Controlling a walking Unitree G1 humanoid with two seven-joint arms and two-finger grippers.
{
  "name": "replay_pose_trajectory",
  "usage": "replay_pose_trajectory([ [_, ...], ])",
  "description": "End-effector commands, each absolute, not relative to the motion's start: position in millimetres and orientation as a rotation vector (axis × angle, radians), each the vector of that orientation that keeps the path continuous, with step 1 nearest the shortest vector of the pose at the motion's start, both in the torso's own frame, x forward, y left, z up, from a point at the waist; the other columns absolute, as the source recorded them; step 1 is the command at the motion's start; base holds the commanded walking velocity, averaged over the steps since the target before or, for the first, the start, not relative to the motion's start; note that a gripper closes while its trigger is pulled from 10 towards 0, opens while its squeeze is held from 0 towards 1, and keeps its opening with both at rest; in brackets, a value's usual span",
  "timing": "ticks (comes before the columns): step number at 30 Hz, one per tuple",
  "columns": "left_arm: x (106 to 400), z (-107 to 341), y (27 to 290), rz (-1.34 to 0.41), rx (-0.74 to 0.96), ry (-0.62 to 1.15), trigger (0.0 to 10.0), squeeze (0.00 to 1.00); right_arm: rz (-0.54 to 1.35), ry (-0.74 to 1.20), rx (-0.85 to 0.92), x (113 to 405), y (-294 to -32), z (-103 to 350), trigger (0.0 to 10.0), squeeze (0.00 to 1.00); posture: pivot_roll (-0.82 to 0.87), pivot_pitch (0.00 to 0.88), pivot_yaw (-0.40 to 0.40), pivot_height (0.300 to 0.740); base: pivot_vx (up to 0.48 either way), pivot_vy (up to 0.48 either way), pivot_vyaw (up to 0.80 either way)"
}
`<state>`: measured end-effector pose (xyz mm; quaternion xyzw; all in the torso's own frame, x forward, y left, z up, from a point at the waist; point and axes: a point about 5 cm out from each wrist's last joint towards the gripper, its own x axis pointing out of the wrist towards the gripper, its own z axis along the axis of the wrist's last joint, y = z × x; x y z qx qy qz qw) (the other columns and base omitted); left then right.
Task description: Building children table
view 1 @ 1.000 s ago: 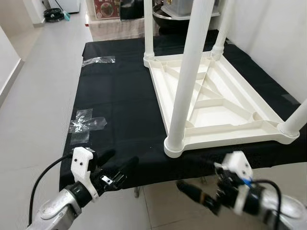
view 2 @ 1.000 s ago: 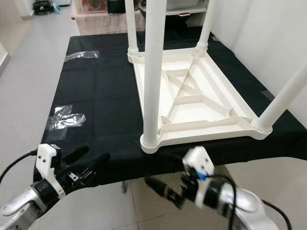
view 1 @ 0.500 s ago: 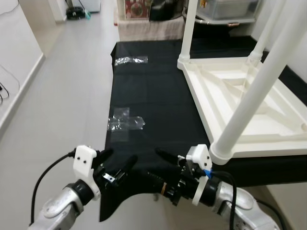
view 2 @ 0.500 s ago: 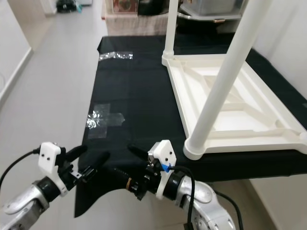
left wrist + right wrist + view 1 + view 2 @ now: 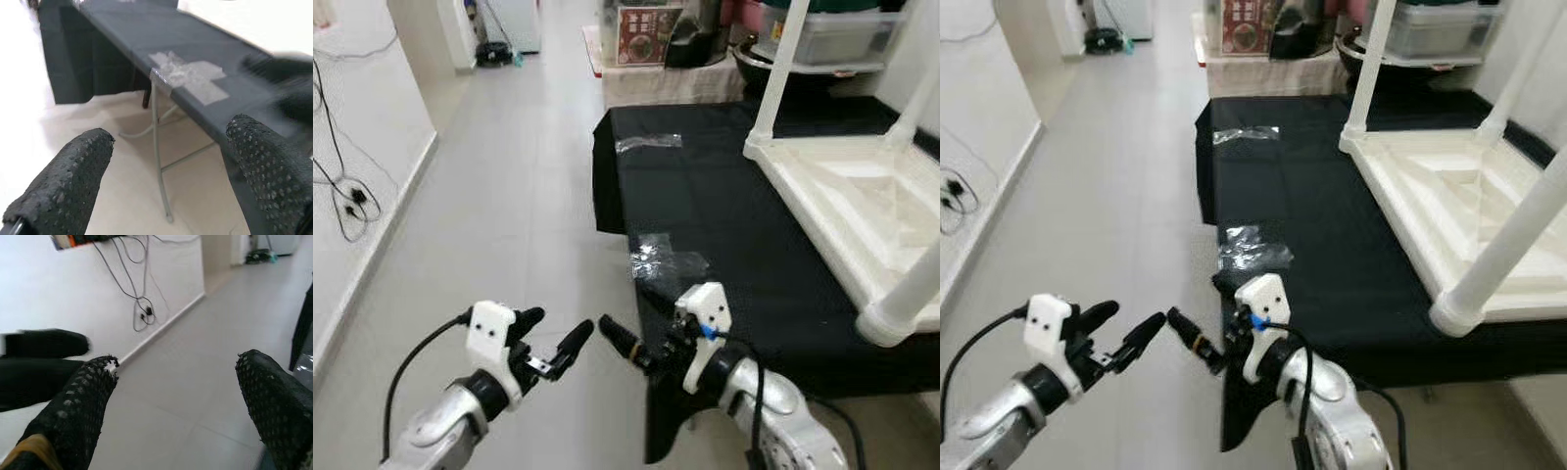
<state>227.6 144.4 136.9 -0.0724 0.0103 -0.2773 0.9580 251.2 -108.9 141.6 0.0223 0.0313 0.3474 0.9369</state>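
The white plastic children's table (image 5: 862, 206) lies upside down on a black-covered table (image 5: 724, 225) to my right. Its white legs (image 5: 773, 73) stand upright, and a near leg (image 5: 911, 294) sits in its corner socket. My left gripper (image 5: 553, 328) is open over the grey floor, off the left side of the black table, with nothing between its fingers (image 5: 63, 181). My right gripper (image 5: 631, 328) is also open and empty, at the black cloth's near left corner. It points left toward the left gripper, and its fingers (image 5: 78, 406) are wide apart.
Two clear tape patches (image 5: 666, 262) (image 5: 649, 143) lie on the black cloth. A white wall with loose cables (image 5: 347, 196) runs along the left. A wide tiled floor (image 5: 509, 196) lies between them. A cloth-covered table with bins and pots (image 5: 803, 49) stands at the back.
The whole view has swung left, so the white table now sits at the right edge. My right gripper came across to the left, close to the left gripper.
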Motion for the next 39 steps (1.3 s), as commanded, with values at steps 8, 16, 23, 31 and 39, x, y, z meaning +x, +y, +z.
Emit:
replay_pose_trajectory([
  [8,232,133,153,-0.496,-0.119,0.025,10.0,0.00,0.659,0.018,0.060,260,-103,143,10.0,0.00,0.02,0.066,0.017,0.740,0.000,0.480,0.00],
  [16,238,133,156,-0.452,-0.104,0.013,10.0,0.00,0.609,0.023,0.067,267,-104,139,10.0,0.00,0.02,0.061,0.018,0.740,0.000,0.480,0.00],
  [23,240,130,160,-0.384,-0.103,0.022,10.0,0.00,0.600,0.024,0.068,270,-104,138,10.0,0.00,0.03,0.061,0.014,0.740,0.000,0.480,0.00],
  [31,240,130,166,-0.317,-0.133,-0.006,10.0,0.00,0.577,0.041,0.063,274,-104,135,10.0,0.00,0.04,0.062,0.013,0.740,0.000,0.094,0.00],
  [39,239,127,167,-0.282,-0.143,-0.018,10.0,0.00,0.578,0.061,0.028,277,-103,131,10.0,0.00,0.03,0.056,0.010,0.740,0.400,0.000,-0.40],
])
